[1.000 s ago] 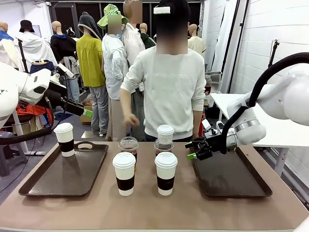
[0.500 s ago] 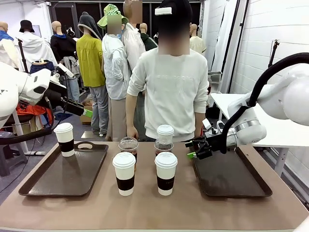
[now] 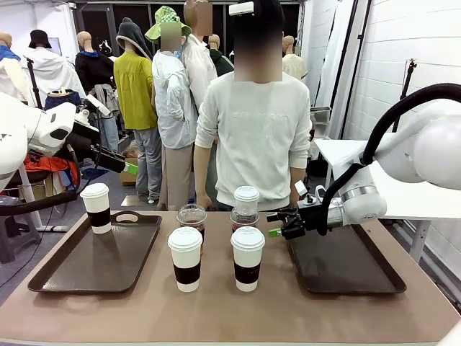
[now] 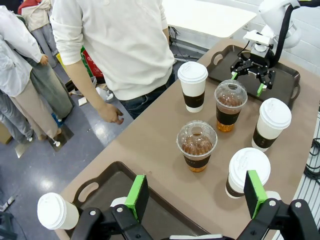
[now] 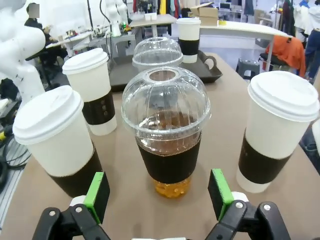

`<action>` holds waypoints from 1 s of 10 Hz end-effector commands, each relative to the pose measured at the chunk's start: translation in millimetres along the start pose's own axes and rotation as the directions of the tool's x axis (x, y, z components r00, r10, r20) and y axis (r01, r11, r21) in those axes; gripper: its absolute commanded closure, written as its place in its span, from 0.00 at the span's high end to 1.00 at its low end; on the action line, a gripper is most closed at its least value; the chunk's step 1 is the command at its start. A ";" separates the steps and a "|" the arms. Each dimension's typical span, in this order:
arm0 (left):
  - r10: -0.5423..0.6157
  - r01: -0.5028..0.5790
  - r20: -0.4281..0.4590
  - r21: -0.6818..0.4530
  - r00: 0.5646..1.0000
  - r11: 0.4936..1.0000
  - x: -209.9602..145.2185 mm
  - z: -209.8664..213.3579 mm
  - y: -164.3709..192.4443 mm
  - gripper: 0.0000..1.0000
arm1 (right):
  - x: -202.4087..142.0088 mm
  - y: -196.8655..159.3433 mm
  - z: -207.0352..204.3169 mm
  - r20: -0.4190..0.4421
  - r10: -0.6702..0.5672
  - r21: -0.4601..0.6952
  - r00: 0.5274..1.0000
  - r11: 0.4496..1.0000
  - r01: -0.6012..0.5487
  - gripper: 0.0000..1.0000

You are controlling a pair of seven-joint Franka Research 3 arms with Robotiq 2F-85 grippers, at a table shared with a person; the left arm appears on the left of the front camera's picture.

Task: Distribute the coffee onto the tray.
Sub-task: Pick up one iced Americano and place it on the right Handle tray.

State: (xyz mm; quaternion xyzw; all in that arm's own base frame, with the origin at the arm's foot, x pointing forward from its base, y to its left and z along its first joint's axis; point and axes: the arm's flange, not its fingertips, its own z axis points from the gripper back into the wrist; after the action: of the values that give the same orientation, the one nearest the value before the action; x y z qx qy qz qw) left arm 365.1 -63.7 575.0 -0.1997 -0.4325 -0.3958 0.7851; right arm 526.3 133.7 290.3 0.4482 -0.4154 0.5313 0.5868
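**A:** Where is the clear cup (image 5: 166, 130)?
**B:** On the table (image 5: 227, 112), just ahead of the right gripper (image 5: 158, 194), jaws wide open. Go straight, squeeze its dark sleeve (image 5: 167, 161) softly. Left gripper (image 4: 195, 187) hangs open, empty.
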 end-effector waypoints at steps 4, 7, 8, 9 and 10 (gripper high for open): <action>0.001 -0.001 0.009 -0.012 1.000 1.000 -2.4 -0.7 1.9 1.00 | -13.7 -12.3 -20.8 0.012 0.026 -0.024 1.000 0.999 -0.026 1.00; 0.001 -0.001 0.009 -0.012 1.000 1.000 -2.4 -0.7 1.9 1.00 | -22.6 -21.9 -35.2 0.004 0.081 -0.054 0.997 0.995 -0.080 1.00; 0.001 -0.001 0.009 -0.012 1.000 1.000 -2.4 -0.7 1.9 1.00 | -23.3 -22.8 -37.7 0.013 0.084 -0.056 0.996 0.995 -0.083 1.00; 0.001 -0.001 0.009 -0.012 1.000 1.000 -2.4 -0.7 1.9 1.00 | -23.8 -25.6 -40.8 0.010 0.093 -0.068 0.996 0.993 -0.092 1.00; 0.001 -0.001 0.009 -0.012 1.000 1.000 -2.4 -0.7 1.9 1.00 | -25.6 -29.6 -43.7 0.013 0.086 -0.057 0.996 0.995 -0.085 1.00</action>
State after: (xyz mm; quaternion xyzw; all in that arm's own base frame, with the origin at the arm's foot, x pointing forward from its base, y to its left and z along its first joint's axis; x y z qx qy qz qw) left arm 365.0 -63.7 575.0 -0.1997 -0.4325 -0.3958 0.7851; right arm 546.8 161.9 257.9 0.4260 -0.4398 0.5429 0.5748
